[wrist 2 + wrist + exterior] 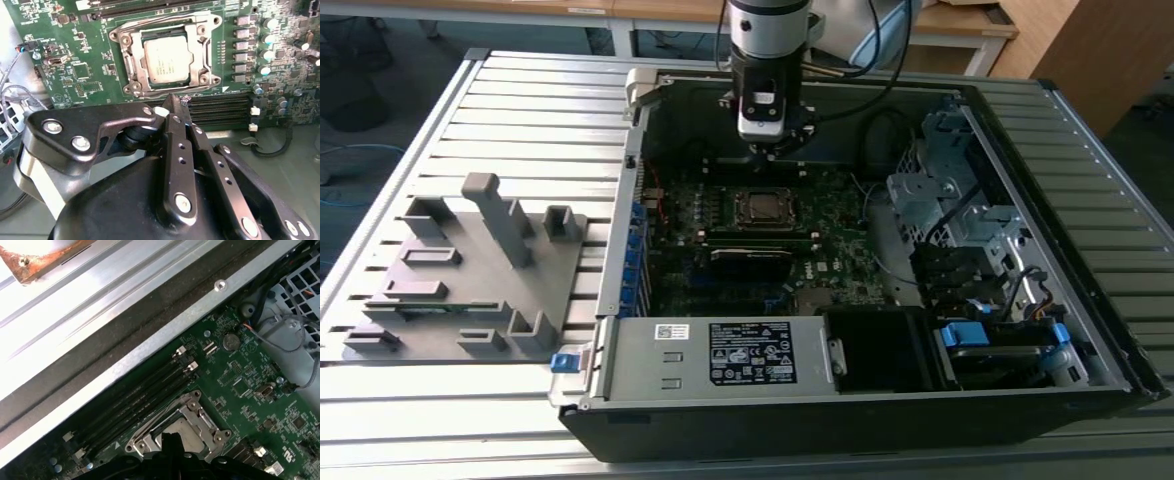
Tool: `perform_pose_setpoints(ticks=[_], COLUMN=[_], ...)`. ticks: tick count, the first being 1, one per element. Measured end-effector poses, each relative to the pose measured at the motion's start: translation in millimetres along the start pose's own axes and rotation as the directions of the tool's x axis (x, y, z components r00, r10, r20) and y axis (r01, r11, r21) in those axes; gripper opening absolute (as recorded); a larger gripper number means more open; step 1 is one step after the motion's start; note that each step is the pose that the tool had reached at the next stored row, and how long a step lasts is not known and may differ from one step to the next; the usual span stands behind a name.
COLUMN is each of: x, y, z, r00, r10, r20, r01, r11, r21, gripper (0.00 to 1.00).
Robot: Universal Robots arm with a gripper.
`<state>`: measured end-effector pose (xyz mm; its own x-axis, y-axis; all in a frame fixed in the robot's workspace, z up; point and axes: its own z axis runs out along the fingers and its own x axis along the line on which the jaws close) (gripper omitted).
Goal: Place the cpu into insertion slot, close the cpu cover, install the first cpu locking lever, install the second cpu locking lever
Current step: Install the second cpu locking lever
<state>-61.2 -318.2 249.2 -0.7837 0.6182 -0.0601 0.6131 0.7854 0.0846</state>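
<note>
- Grey plastic fixture (467,270) sits on the slatted tabletop (520,110) at the exterior view's left, just beside the open computer case (854,400). You can read it as a parts stand parked within the arm's reach; a green memory module sits in two of its holders.
- Moving rightward, the case lies on its side with the green motherboard (720,270) facing up, which gives you straight-down access to the socket.
- Near the board's centre, the cpu (166,59) already lies flat in the insertion slot (131,65), its pale metal face showing through the square opening of the cpu cover (198,64). The cover looks lowered around the chip. Whether the locking levers along the socket's edges are latched, you cannot tell from these frames.
- The tool (186,107) hangs from the vertical arm (769,30) just past the socket, over the long black memory slots (135,400) beside it. Its wrist points straight down at the board.
- In the second wrist view the two black fingers (176,125) are pressed close together with nothing between them, so you are carrying no part. The tips sit near the socket frame's edge, apart from the chip itself.
</note>
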Motion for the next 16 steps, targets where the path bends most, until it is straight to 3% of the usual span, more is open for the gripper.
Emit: perform_pose_setpoints(ticks=[6, 16], x=[-2.7, -9.1], y=[1.9, 6.8], z=[3.9, 9.9], r00=[0.9980, 0.9872], r10=[-0.063, -0.159], r20=[-0.0052, -0.0127], r01=[0.062, 0.159], r11=[0.9980, 0.9872], r21=[-0.0038, -0.0105], gripper=[0.10, 0.10])
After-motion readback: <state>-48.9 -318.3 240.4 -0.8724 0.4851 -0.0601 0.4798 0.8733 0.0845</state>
